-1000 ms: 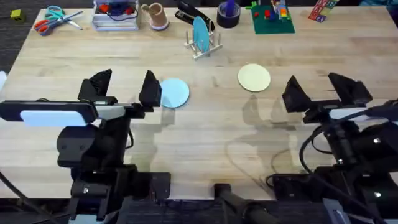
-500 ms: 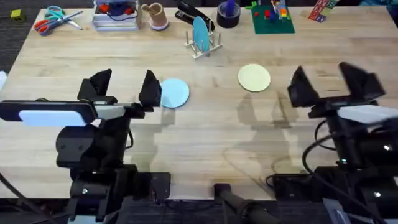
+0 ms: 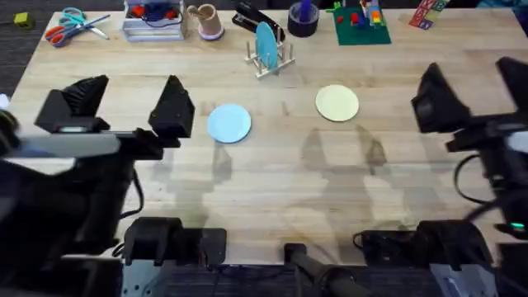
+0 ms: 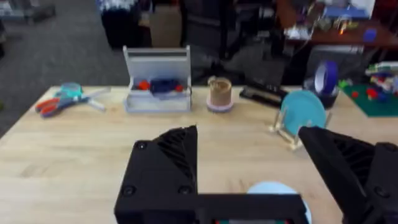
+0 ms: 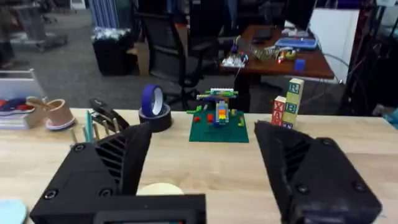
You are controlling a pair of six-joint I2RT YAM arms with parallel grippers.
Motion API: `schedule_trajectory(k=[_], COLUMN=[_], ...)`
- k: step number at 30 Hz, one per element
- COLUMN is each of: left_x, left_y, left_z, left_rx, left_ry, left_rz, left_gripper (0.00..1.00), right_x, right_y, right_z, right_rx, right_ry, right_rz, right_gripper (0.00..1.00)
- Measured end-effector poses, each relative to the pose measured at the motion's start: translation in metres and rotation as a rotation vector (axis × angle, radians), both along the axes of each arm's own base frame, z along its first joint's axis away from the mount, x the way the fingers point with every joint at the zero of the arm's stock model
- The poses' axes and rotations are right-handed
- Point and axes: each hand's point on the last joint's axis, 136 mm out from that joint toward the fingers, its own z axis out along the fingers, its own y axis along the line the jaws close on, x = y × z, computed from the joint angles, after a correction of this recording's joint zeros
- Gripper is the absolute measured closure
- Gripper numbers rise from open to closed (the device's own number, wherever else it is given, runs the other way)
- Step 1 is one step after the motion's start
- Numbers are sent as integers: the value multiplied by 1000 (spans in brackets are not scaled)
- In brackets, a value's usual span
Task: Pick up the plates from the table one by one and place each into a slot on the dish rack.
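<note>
Overhead, my left gripper (image 3: 132, 103) hangs over the left part of the table (image 3: 272, 177), fingers spread wide with nothing between them. Just to the right of its right-hand finger a light blue plate (image 3: 228, 123) lies flat on the wood, not touched by me. My right gripper (image 3: 470, 91) sits at the right edge of the frame, its fingers also wide apart and empty. To its left, well apart from it, the cream-yellow plate (image 3: 337, 103) lies flat, right of centre. Above and between the two flat plates, near the table's far edge, stands the dish rack (image 3: 269, 58) with another light blue plate (image 3: 266, 43) upright in one of its slots.

From my left wrist I see that rack (image 4: 287, 130) and its standing plate (image 4: 303, 112) at the right, and the flat blue plate's rim (image 4: 270, 188) low between my open fingers (image 4: 168, 165). From my right wrist, the cream-yellow plate (image 5: 160, 188) peeks in at the bottom, beside my left-hand finger (image 5: 109, 165).
</note>
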Motion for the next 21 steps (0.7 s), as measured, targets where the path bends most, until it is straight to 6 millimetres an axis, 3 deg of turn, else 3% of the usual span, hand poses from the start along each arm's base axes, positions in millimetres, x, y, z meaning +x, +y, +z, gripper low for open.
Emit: schedule_trajectory(k=[5,12,21], left_x=[-6,-4,6], left_y=[0,0,-5], left_z=[8,17,-1], left_rx=[0,-16,-38], left_ry=[159,394,732], left_rz=[2,6,-13], left_gripper=[9,8,9], right_x=[-1,3,14], right_y=[0,0,1], right_z=[13,12,1], right_rx=[0,3,3], right_ry=[146,441,782], right_rz=[0,2,5], right_gripper=[7,7,8])
